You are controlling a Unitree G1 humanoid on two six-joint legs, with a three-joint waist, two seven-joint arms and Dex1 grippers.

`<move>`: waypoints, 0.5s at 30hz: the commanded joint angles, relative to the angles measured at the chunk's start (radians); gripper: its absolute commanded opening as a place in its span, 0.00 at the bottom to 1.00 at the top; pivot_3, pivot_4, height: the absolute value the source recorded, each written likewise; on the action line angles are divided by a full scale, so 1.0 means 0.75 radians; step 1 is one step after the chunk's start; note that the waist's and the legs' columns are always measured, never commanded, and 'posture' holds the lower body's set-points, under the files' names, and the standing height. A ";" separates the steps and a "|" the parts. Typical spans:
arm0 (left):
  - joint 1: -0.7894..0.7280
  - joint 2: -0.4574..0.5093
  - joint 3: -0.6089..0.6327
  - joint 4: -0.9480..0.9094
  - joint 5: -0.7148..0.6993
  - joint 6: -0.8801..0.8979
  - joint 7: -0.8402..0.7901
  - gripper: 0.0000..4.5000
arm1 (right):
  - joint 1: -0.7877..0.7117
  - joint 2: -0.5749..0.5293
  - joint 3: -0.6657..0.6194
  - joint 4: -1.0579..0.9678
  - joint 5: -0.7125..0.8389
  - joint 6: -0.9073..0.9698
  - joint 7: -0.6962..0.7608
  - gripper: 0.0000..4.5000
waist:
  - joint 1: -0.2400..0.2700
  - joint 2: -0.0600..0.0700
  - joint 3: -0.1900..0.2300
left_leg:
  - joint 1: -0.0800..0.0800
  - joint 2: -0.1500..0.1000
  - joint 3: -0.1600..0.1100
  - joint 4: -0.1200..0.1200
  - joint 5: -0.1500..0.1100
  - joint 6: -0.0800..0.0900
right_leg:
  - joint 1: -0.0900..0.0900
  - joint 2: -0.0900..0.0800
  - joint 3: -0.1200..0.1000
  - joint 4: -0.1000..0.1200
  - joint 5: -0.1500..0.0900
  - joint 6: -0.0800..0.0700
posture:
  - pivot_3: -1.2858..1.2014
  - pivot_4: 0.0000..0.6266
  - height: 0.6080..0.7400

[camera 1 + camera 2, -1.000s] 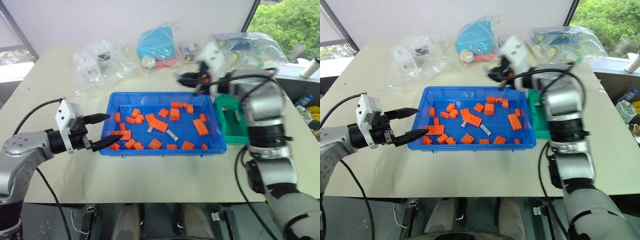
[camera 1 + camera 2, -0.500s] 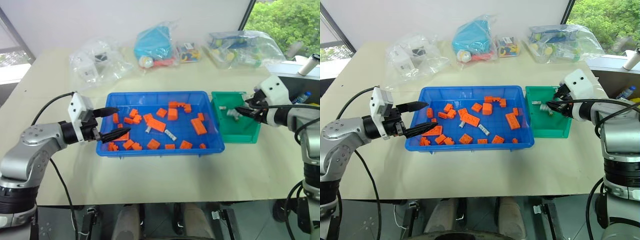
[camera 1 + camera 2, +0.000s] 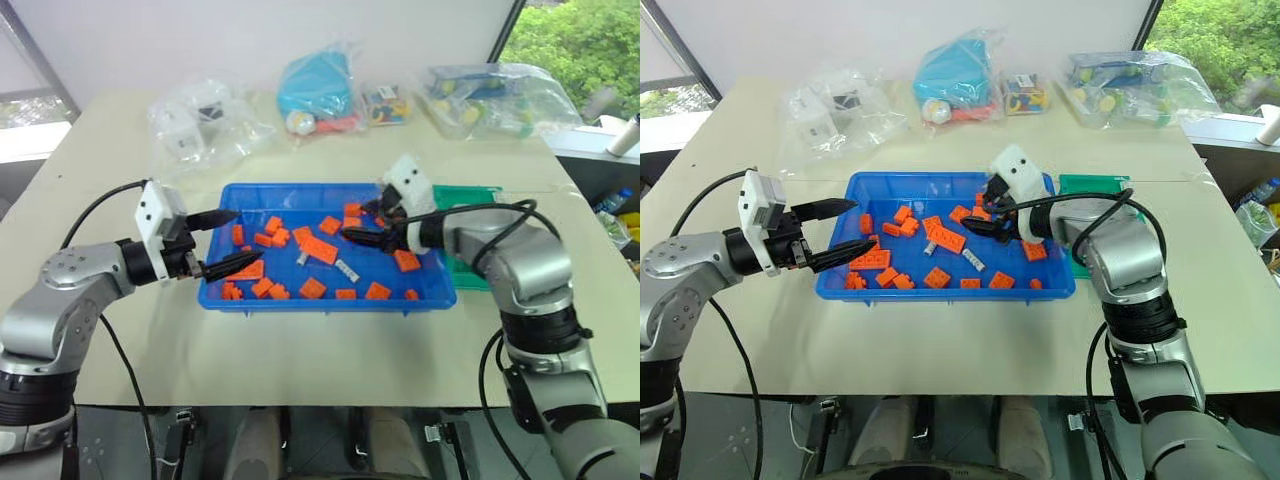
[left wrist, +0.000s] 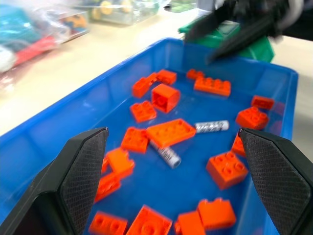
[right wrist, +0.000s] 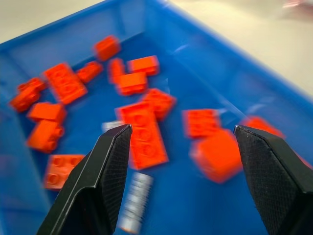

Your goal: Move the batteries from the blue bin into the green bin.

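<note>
The right gripper hangs over the right half of the blue bin, its two black fingers spread wide with nothing between them, pointing toward the frame's left. Beneath them lie orange blocks and two batteries: one near the bin's middle, the other just left of it beside a long orange block. In the left wrist view both batteries lie flat among the blocks.

The left gripper sits at the bin's left edge, fingers likewise parted and empty, tips reaching over the bin's wall.

The green bin stands touching the blue bin's right side, mostly hidden behind the right arm. Both bins rest on the beige tabletop, centre frame. Along the upper part of the frame lie clear plastic bags and a teal bag.
</note>
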 commanded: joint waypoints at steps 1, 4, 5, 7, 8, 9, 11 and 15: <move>0.005 0.014 0.045 -0.067 -0.017 -0.003 0.009 1.00 | -0.006 0.044 0.105 0.036 0.014 -0.064 0.003 0.76 | 0.000 -0.001 0.000 | 0.000 0.000 0.000 0.000 0.000 0.000 | 0.000 0.000 0.000 0.000 0.000 0.000 | 0.52 0.24 0.97; 0.013 0.019 0.052 -0.086 -0.023 0.006 0.021 1.00 | -0.039 0.096 0.175 0.160 -0.014 -0.148 -0.010 0.76 | -0.002 0.000 0.000 | 0.001 0.001 0.000 0.000 0.000 0.000 | 0.000 0.001 0.000 0.001 -0.002 -0.003 | 0.52 0.24 0.97; 0.015 0.019 0.054 -0.092 -0.025 0.009 0.024 1.00 | -0.046 0.104 0.188 0.192 -0.017 -0.168 -0.007 0.76 | -0.003 0.000 0.000 | 0.001 0.001 0.000 0.000 0.000 0.000 | 0.000 0.001 0.000 0.001 -0.001 -0.002 | 0.52 0.24 0.97; 0.026 0.017 0.057 -0.109 -0.027 0.013 0.033 1.00 | -0.054 0.119 0.221 0.263 -0.033 -0.222 -0.003 0.76 | -0.003 0.000 0.000 | 0.001 0.001 0.000 -0.001 0.000 0.000 | -0.001 0.002 0.000 0.002 0.000 0.000 | 0.52 0.24 0.97; 0.034 0.015 0.057 -0.119 -0.026 0.014 0.037 1.00 | -0.058 0.127 0.235 0.298 -0.042 -0.248 -0.002 0.76 | -0.004 0.000 0.000 | 0.001 0.001 0.000 -0.001 0.000 0.000 | -0.001 0.002 0.000 0.002 0.000 0.001 | 0.52 0.24 0.97; 0.040 0.013 0.058 -0.127 -0.026 0.015 0.040 1.00 | -0.062 0.133 0.245 0.329 -0.050 -0.271 -0.001 0.76 | -0.005 0.000 0.000 | 0.001 0.001 0.000 -0.001 0.000 0.000 | -0.001 0.002 0.000 0.002 0.000 0.001 | 0.52 0.24 0.97; 0.050 0.009 0.060 -0.144 -0.028 0.020 0.050 1.00 | -0.078 0.140 0.274 0.413 -0.086 -0.340 0.003 0.76 | -0.009 0.000 0.000 | 0.001 0.001 0.000 -0.002 0.000 0.000 | -0.001 0.002 0.000 0.002 0.000 0.001 | 0.52 0.24 0.97; 0.059 0.005 0.068 -0.162 -0.035 0.029 0.065 1.00 | -0.097 0.148 0.305 0.539 -0.126 -0.430 0.026 0.76 | -0.022 0.000 0.000 | 0.001 0.001 -0.001 -0.002 0.000 0.000 | -0.001 0.002 0.000 0.002 0.000 0.001 | 0.52 0.24 0.97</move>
